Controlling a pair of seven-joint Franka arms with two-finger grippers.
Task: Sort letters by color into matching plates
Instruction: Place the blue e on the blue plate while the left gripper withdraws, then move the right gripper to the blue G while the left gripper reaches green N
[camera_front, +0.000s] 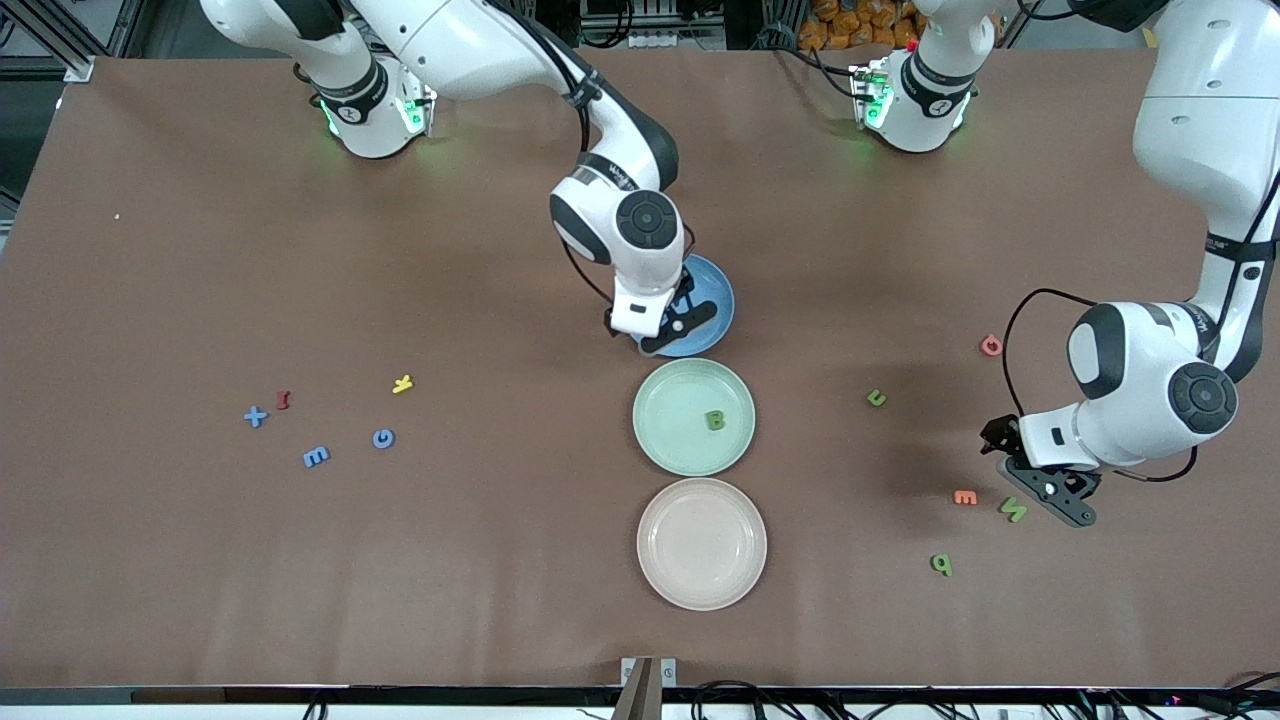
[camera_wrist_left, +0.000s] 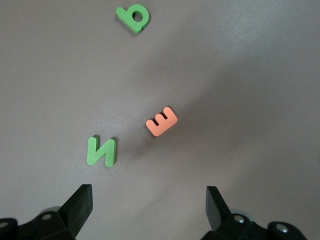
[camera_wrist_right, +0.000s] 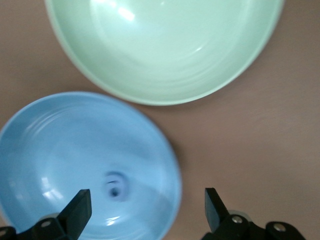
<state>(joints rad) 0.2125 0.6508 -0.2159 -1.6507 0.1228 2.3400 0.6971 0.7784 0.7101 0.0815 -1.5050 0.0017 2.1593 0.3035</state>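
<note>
The blue plate lies farthest from the front camera, with the mint green plate just nearer. My right gripper hangs open over the blue plate. A small blurred blue letter shows in that plate, free of the fingers. A green B lies in the green plate. My left gripper is open over bare table beside a green N. A green b and a green u lie loose. A blue plus, blue E and blue G lie toward the right arm's end.
A beige-pink plate sits nearest the front camera in the plate row. An orange E lies beside the green N. A pink o is near the left arm. A red I and yellow Y lie among the blue letters.
</note>
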